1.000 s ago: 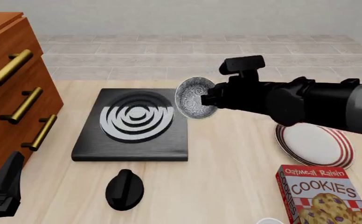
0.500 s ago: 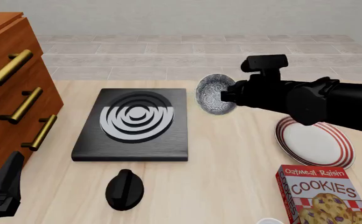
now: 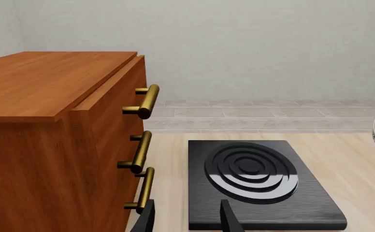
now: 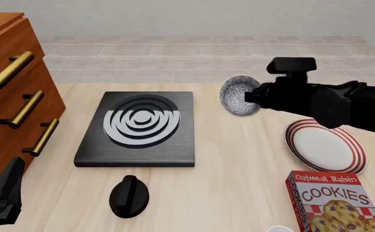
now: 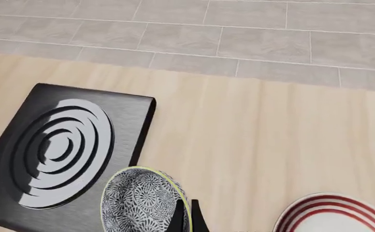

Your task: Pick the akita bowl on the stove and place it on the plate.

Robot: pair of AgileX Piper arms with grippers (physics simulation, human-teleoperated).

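The akita bowl (image 4: 239, 96), speckled grey-white inside, hangs tilted on its side above the table, between the stove (image 4: 139, 128) and the plate (image 4: 326, 147). My right gripper (image 4: 257, 98) is shut on its rim. In the right wrist view the akita bowl (image 5: 142, 200) sits against the thin fingers (image 5: 176, 218), with the stove (image 5: 58, 150) on one side and the plate's red-striped rim (image 5: 332, 212) on the other. My left gripper (image 4: 0, 195) rests low at the near left, its fingers (image 3: 227, 218) apart with nothing between them, pointing at the stove (image 3: 255, 181).
A wooden drawer cabinet (image 4: 10, 106) with brass handles stands at the left edge. A black round knob (image 4: 129, 195) lies in front of the stove. A cookies box (image 4: 336, 200) stands at the near right, just in front of the plate.
My right gripper has carried the bowl to the right, off the stove's edge and closer to the plate. The left arm has stayed still.
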